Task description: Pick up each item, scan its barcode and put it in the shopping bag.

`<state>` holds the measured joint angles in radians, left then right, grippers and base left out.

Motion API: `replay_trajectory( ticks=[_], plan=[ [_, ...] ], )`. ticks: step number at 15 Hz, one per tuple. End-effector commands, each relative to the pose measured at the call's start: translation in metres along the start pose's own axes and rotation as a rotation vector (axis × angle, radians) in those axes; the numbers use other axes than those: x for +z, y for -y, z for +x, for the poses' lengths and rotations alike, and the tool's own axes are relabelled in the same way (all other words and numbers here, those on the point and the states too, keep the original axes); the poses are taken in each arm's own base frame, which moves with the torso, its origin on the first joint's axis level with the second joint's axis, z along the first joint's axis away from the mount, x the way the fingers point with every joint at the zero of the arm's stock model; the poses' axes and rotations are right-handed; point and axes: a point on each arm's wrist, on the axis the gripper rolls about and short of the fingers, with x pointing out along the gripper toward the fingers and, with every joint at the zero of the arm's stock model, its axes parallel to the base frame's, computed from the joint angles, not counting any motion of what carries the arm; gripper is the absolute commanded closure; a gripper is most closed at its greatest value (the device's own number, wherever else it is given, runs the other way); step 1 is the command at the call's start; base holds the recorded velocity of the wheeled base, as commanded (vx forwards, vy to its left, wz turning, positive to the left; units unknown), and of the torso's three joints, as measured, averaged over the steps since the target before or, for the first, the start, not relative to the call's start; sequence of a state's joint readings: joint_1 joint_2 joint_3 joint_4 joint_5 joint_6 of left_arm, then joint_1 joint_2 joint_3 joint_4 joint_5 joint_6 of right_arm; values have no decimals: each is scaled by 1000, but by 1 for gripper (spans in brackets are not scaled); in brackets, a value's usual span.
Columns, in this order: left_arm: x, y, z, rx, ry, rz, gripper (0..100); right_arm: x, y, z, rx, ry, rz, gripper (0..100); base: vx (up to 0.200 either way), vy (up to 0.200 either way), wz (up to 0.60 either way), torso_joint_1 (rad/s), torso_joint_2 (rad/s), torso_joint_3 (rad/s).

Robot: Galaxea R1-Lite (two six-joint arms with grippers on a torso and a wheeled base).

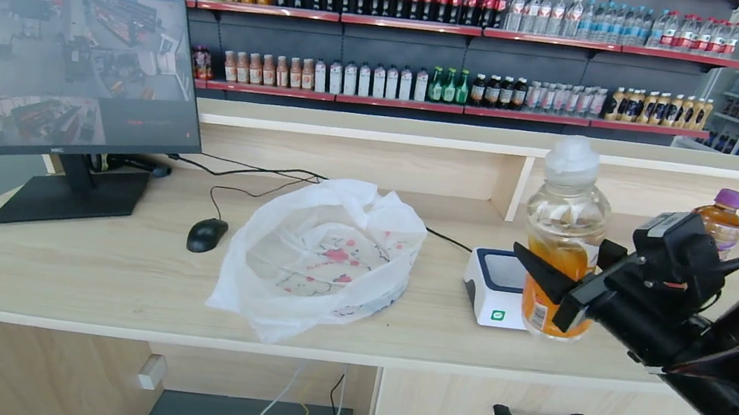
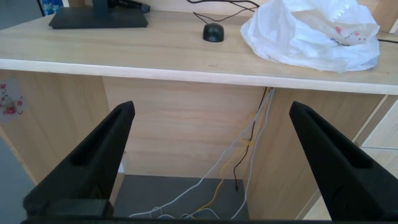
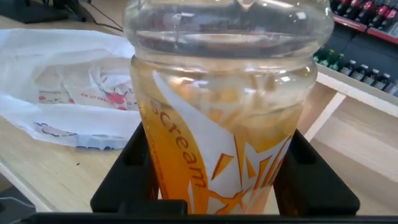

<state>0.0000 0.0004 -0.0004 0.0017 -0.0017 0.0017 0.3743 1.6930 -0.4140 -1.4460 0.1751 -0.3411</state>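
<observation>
At the counter (image 1: 86, 271), just beside the scanner (image 1: 497, 287), juice bottle (image 1: 566, 210) clamped at its lower half by right gripper (image 1: 560, 259), left gripper (image 2: 210, 109) spread wide below counter edge; likely hazard: top-heavy tilt or slip on smooth plastic, striking scanner.

On counter (image 1: 86, 271): bag (image 1: 321, 258) centre; mouse (image 1: 207, 235) left; scanner (image 1: 493, 290), bottle (image 1: 563, 238) right.

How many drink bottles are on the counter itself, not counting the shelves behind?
2: an orange drink bottle in the right gripper beside the scanner, and a purple-capped bottle behind that arm, partly hidden.
</observation>
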Motion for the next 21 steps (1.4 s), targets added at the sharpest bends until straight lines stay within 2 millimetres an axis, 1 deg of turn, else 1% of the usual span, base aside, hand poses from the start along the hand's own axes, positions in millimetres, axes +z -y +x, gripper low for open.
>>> replay_trajectory(
  ticks=[1, 2, 3, 5, 7, 10, 12, 15, 19, 21],
  plan=[
    [0, 0, 0, 0, 0, 0, 0, -26, -2, 20, 4, -2, -110, 100, 0, 0, 0, 0, 0, 0],
    [0, 0, 0, 0, 0, 0, 0, -35, -7, 27, 14, -15, -173, 100, 0, 0, 0, 0, 0, 0],
    [0, 0, 0, 0, 0, 0, 0, -35, -6, 34, 3, -3, -226, 100, 0, 0, 0, 0, 0, 0],
    [0, 0, 0, 0, 2, 0, 0, -30, 5, 52, -34, 51, -363, 100, 0, 0, 0, 0, 0, 0],
    [0, 0, 0, 0, 0, 0, 0, -29, 6, 63, -42, 81, -426, 100, 0, 0, 0, 0, 0, 0],
    [0, 0, 0, 0, 0, 0, 0, -26, 4, 69, 45, 164, -552, 100, 0, 0, 0, 0, 0, 0],
    [0, 0, 0, 0, 2, 0, 0, -29, 2, 74, 130, 229, -598, 100, 0, 0, 0, 0, 0, 0],
    [0, 0, 0, 0, 2, 0, 0, -32, 0, 79, 204, 294, -652, 100, 0, 0, 0, 0, 0, 0],
    [0, 0, 0, 0, 0, 0, 0, -41, -1, 81, 262, 326, -719, 100, 0, 0, 0, 0, 0, 0],
    [0, 0, 0, 0, 2, 0, 0, -51, -1, 82, 303, 343, -757, 100, 0, 0, 0, 0, 0, 0]
  ],
)
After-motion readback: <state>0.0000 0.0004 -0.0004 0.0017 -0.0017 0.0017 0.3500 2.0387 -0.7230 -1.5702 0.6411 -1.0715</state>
